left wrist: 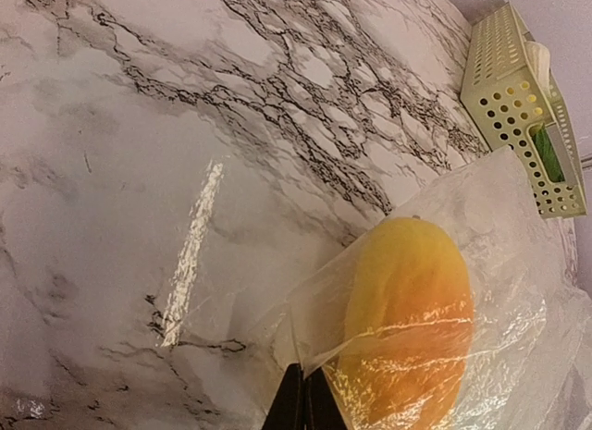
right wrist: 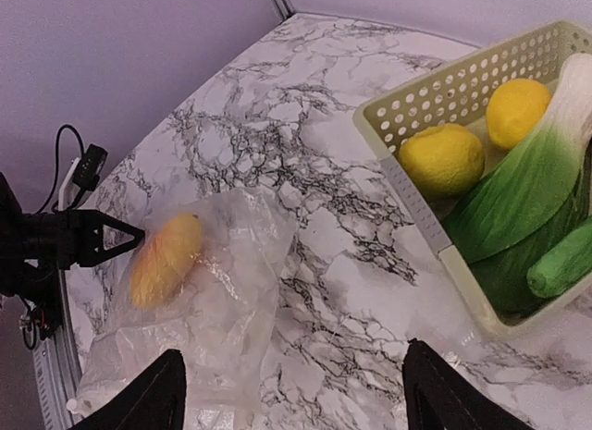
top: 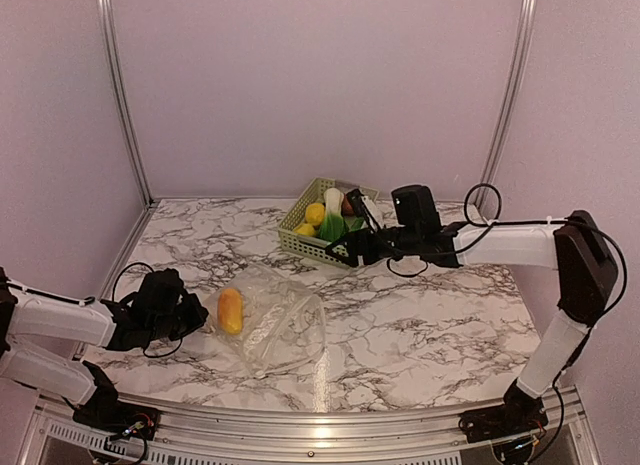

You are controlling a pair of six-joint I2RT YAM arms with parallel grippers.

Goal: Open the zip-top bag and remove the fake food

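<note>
L jaws clenched on zip-top bag edge, mango inside | R jaws released, empty, near basket w/ other fake food

We are looking into a robot lab's test cell. Plain lilac panels on aluminium posts at eleven and one o'clock box in a marble-print tabletop. An aluminium rail at six o'clock carries two robot arms trailing loose cables. The fake food in the basket at twelve o'clock is plastic.
</note>
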